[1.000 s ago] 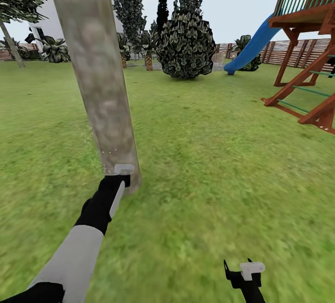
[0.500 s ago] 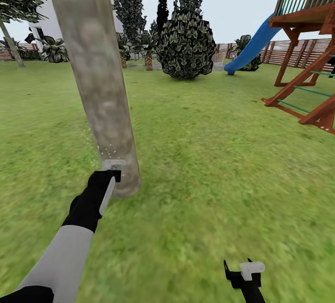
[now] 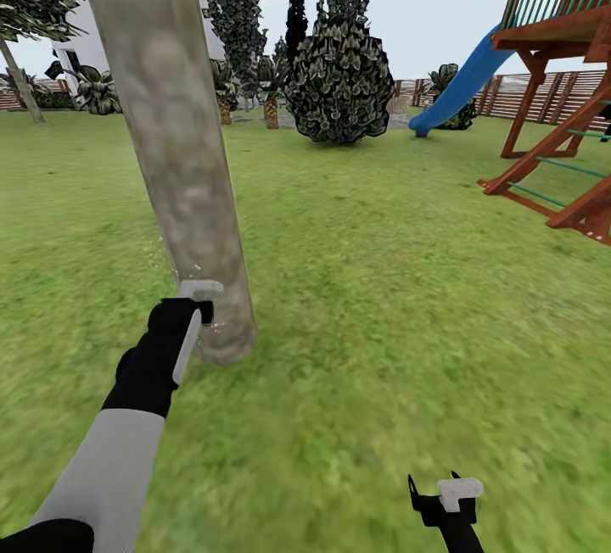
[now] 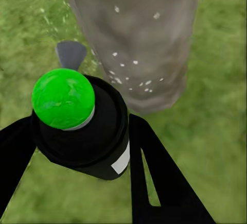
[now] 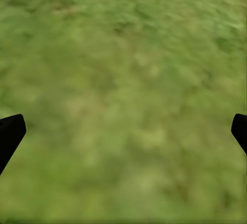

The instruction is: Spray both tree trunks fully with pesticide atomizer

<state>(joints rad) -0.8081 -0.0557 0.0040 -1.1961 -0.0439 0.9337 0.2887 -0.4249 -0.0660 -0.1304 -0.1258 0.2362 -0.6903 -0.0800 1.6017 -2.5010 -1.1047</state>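
Note:
The pesticide atomizer (image 4: 85, 141), a black bottle with a green top and a white label, sits between the black fingers (image 4: 154, 183) of my left gripper (image 4: 82, 131), which is shut on it. In the head view that gripper (image 3: 204, 315) is low against the left side of the near tree trunk (image 3: 182, 154), close to its base. White pesticide specks (image 4: 128, 69) dot the bark in front of the nozzle and drift beside the trunk (image 3: 182, 269). A second tree (image 3: 21, 78) stands far off at the left. My right gripper (image 3: 433, 487) hangs open over bare grass.
A large round bush (image 3: 339, 82) stands mid-lawn behind the trunk. A wooden playset (image 3: 564, 112) with a blue slide (image 3: 454, 86) fills the right side. A slatted fence (image 3: 509, 91) and a white house (image 3: 85, 36) close off the back. Open grass (image 3: 382, 282) lies between.
My left gripper with the atomizer has slid left and slightly away from me along the trunk's base. The right arm has stayed put.

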